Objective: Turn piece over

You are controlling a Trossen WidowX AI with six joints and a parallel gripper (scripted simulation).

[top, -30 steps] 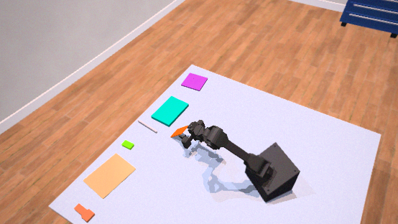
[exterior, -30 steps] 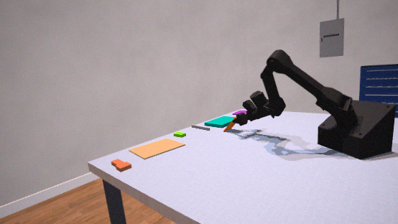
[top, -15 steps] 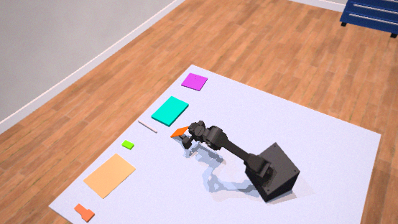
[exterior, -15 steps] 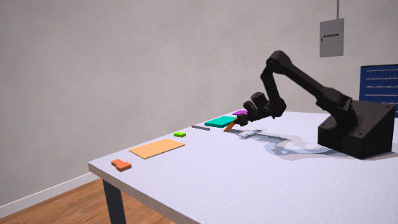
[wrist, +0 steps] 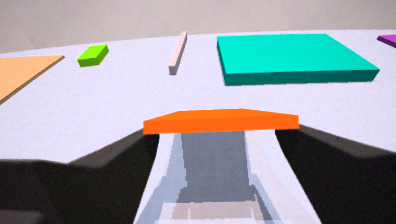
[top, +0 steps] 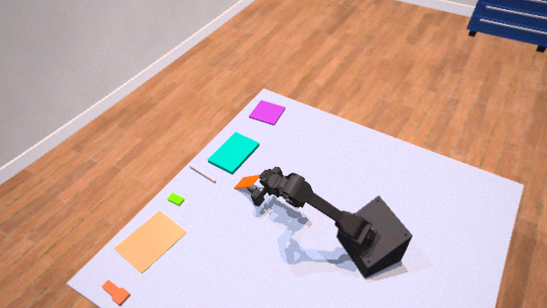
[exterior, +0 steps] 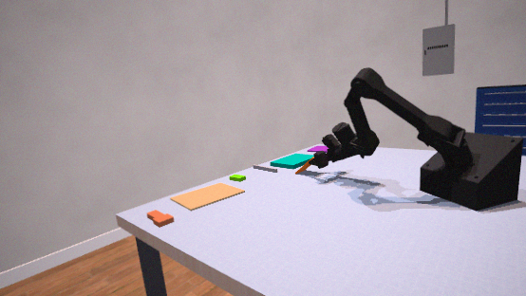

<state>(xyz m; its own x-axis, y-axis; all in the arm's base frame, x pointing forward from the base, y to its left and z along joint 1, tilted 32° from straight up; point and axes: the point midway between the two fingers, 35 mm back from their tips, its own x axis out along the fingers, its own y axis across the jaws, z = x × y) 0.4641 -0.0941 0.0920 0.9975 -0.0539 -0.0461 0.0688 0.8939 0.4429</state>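
Note:
The piece is a thin orange plate [top: 248, 182] [exterior: 304, 166] [wrist: 221, 121]. My gripper [top: 258, 190] [exterior: 317, 160] [wrist: 216, 128] is shut on it across its width and holds it tilted, its near edge raised and its far edge near or on the white mat [top: 395, 163] [exterior: 309, 228] [wrist: 100, 110]. In the wrist view the plate shows nearly edge-on between the two dark fingers. I cannot see a mark on it. It is well out from my base [top: 382, 237] [exterior: 475, 175].
A teal slab [top: 233, 152] [exterior: 291, 161] [wrist: 292, 57] lies just beyond the plate. A thin pale bar [top: 202, 174] [exterior: 265, 168] [wrist: 177, 52], a green block [top: 176, 198] [exterior: 237, 177] [wrist: 93, 55], a tan sheet [top: 150, 241] [exterior: 207, 195] [wrist: 20, 75], a magenta tile [top: 267, 112] [exterior: 317, 148] and an orange notched block [top: 117, 292] [exterior: 159, 217] line the mat's left side.

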